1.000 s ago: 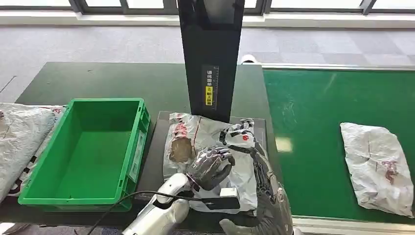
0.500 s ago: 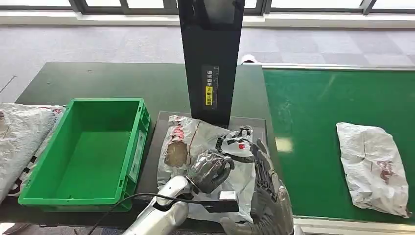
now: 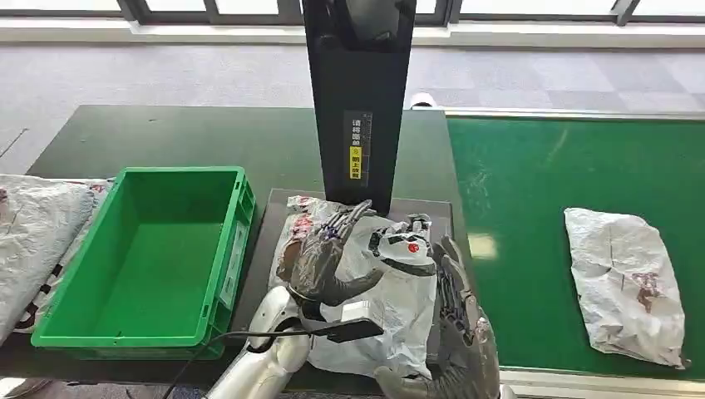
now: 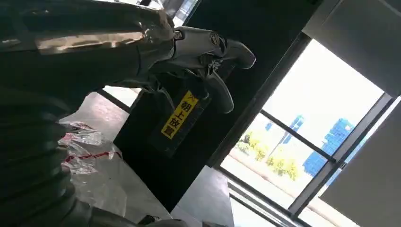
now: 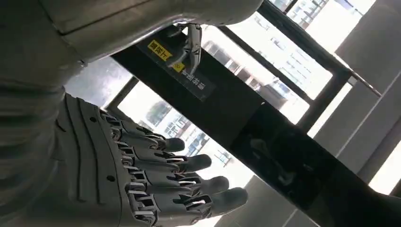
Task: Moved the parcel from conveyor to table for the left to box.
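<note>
Since a second ago the left hand (image 3: 326,253) has uncurled and lifted: it was balled low over the parcel (image 3: 374,307), and now its fingers (image 3: 345,220) are spread wide and point toward 12 o'clock, at the foot of the black scanner post (image 3: 359,100). It holds nothing. The other parcel (image 3: 625,284) on the green conveyor (image 3: 532,183) has also drifted a little toward 9 o'clock.

The parcel in hand's reach lies on the dark pad (image 3: 264,249) on the table (image 3: 166,137), just beside the green box (image 3: 141,258), which sits at its 9 o'clock. Its long axis runs roughly from 12 to 6 o'clock, crumpled at the far end. The left hand hovers above the parcel's 10 o'clock part; whether the palm touches the wrapping I cannot tell.

The right hand (image 3: 453,312) stands at the parcel's 3 o'clock edge, fingers straight and apart, gripping nothing; the right wrist view shows them splayed the same way.

To my eye, boxing falls to the left hand: it is nearer the box, and the parcel lies directly under and toward 4 o'clock from its fingers, so it would need to come down and close before carrying toward 9 o'clock.
</note>
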You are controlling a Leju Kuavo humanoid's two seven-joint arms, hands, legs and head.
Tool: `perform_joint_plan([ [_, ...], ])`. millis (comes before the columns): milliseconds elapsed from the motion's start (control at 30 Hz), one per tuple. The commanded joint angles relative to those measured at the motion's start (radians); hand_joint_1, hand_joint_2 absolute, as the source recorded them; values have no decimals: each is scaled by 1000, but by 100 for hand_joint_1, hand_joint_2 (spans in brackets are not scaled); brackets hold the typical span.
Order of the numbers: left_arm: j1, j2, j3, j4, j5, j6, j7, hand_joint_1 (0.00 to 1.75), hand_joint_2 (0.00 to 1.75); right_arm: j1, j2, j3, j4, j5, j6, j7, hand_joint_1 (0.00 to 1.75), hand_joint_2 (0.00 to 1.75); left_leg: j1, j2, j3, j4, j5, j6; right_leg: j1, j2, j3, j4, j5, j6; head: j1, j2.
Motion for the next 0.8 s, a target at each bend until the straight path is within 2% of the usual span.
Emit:
perform_joint_plan([
  [33,28,30,74,-24,-2,100,-17,0,0,-19,-1,-23,27,-17,64,-23,0,175,-1,3,2,-2,1,1,0,3,0,-2,2,0,0,0],
  [67,25,34,72,-19,-2,95,-16,0,0,-19,1,-29,26,-17,67,-26,0,175,-1,2,1,-2,1,1,-1,2,0,-2,1,0,0,0],
  [100,15,42,62,0,-26,79,10,0,175,-11,7,-41,20,-13,77,-32,0,175,0,1,1,-1,0,1,0,1,1,-1,1,0,0,0],
  [133,9,45,60,12,-30,65,18,0,175,-6,9,-45,16,-11,80,-35,0,175,-1,1,2,-3,1,1,-1,1,1,-2,1,0,0,0],
  [167,-12,58,24,69,-126,-32,122,0,175,1,13,-53,10,-3,86,-37,0,175,0,0,1,-2,1,1,0,1,1,-2,1,0,0,0],
  [233,-46,48,5,187,-193,-44,174,0,175,9,18,-62,1,4,102,-40,0,175,-1,-2,2,-3,1,1,-1,-1,2,-2,1,0,0,0],
  [267,-62,41,-2,236,-219,-47,188,0,0,11,20,-64,-1,6,106,-40,0,175,-1,-2,2,-4,2,1,-1,-2,2,-3,1,0,0,0],
  [400,-93,30,-14,328,-275,-73,230,0,0,21,19,-55,-2,13,97,-37,0,175,0,-2,1,-1,1,1,0,-2,0,-2,1,0,0,0],
  [733,-84,35,-29,357,-346,-114,277,0,0,25,2,-32,6,4,90,-30,0,175,-1,-2,1,-2,1,1,0,-2,0,-2,0,0,0,0],
  [767,-80,33,-22,354,-341,-106,268,0,175,23,1,-30,7,2,95,-30,0,175,0,-1,1,-1,1,1,0,-1,0,-1,0,0,0,0],
  [800,-75,34,-17,344,-335,-101,259,0,175,20,-1,-30,8,-1,98,-30,0,175,-1,-1,1,-2,1,1,0,-1,0,-3,1,0,0,0],
])
